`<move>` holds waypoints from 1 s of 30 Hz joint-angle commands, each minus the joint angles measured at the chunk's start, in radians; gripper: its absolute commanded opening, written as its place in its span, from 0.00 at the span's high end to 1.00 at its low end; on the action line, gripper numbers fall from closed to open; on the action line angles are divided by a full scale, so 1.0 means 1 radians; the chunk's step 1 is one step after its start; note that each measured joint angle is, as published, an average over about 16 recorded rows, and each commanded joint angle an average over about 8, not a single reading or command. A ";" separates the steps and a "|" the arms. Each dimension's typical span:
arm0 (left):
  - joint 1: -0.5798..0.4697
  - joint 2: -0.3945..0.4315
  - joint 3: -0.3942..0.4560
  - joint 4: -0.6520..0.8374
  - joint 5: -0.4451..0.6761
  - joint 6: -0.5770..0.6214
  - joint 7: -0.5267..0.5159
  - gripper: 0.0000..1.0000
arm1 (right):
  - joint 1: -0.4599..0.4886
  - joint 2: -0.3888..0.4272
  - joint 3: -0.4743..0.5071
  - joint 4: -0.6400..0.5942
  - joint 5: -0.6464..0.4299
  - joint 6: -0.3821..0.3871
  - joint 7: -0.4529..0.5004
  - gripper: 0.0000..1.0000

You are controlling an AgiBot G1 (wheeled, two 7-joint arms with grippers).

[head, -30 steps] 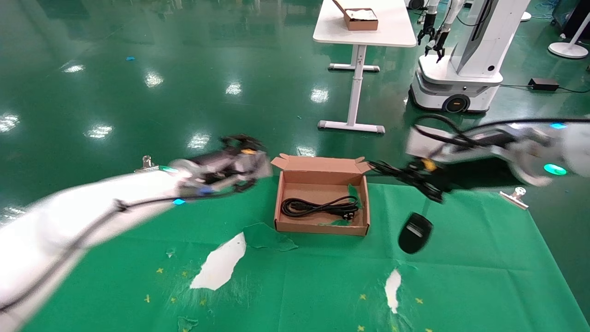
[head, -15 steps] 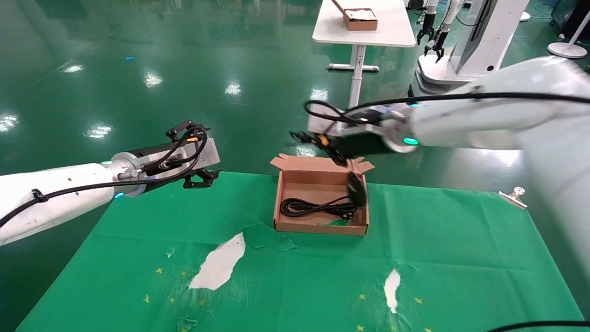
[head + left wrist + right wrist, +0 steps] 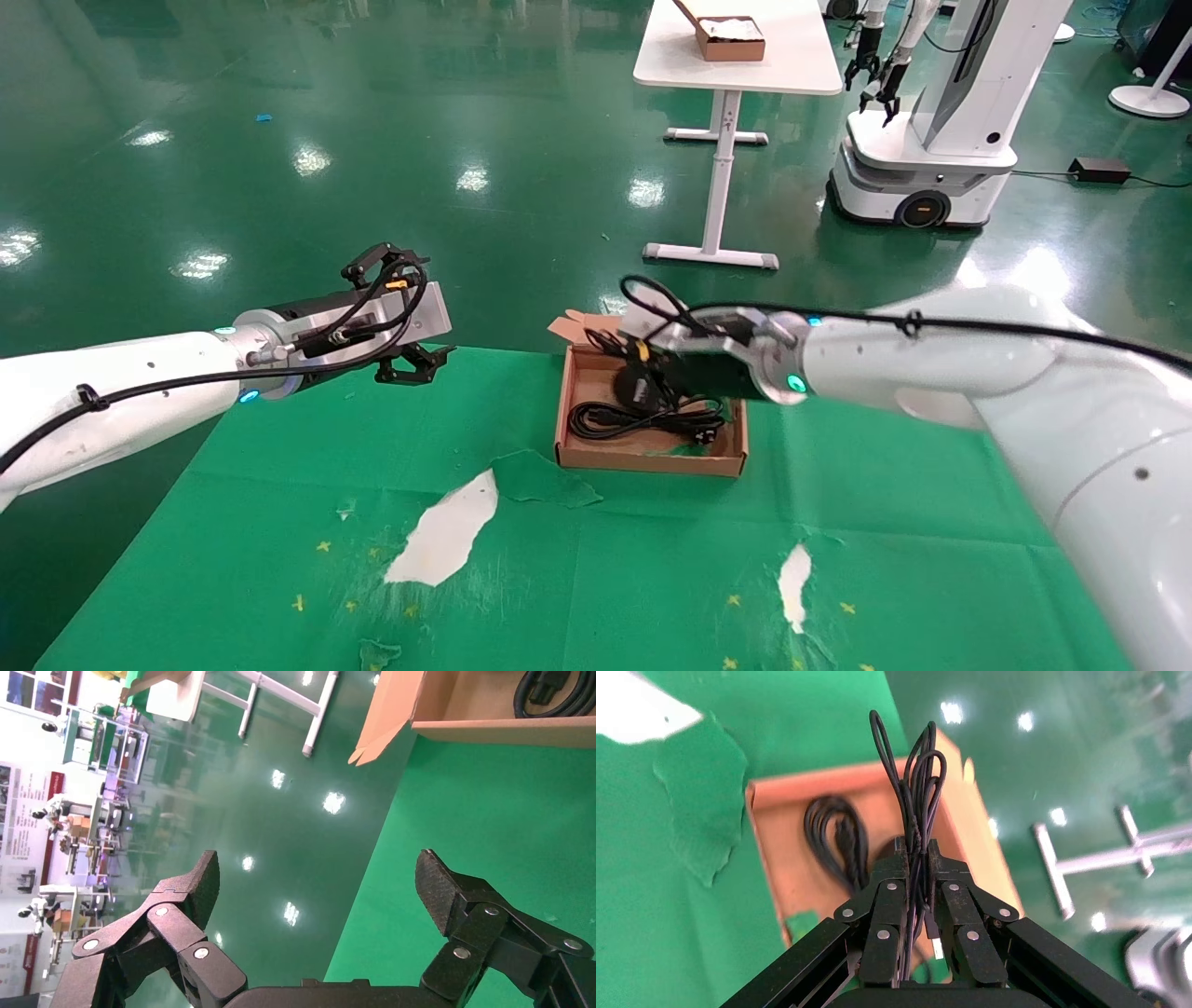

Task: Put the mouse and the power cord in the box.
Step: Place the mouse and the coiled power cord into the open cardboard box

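My right gripper [image 3: 626, 359], clamped on the mouse's cable, has swung in from 3 o'clock, so the mouse [image 3: 635, 385] now hangs inside the box [image 3: 652, 459] over the cord [image 3: 615, 419]; release comes next, while my left gripper [image 3: 410, 359] waits open at 9 o'clock.

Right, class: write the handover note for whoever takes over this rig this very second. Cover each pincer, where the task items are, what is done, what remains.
Right pincer: shut on the mouse's thin cable, above the box; the mouse hangs from it inside the box opening.
Left pincer: open, holding nothing, parked over the cloth's far left edge.
Power cord: coiled on the box floor. Done.
Left: lower the mouse the rest of the way, release the cable so the bunch falls inside, withdraw the right arm.
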 commanded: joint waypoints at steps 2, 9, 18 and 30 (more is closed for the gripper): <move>0.000 -0.001 0.000 0.000 0.000 0.000 -0.001 0.00 | -0.015 0.000 -0.019 -0.030 0.028 0.017 0.030 0.32; 0.000 -0.001 0.000 0.000 -0.001 0.001 -0.001 0.00 | -0.022 -0.001 -0.026 -0.042 0.040 0.029 0.034 0.00; 0.000 -0.001 0.000 0.000 0.000 0.000 -0.001 0.00 | -0.017 0.002 -0.019 -0.027 0.031 0.017 0.030 0.00; 0.001 0.000 0.000 0.000 0.001 0.000 -0.001 0.00 | -0.013 0.003 -0.016 -0.019 0.024 0.010 0.028 0.00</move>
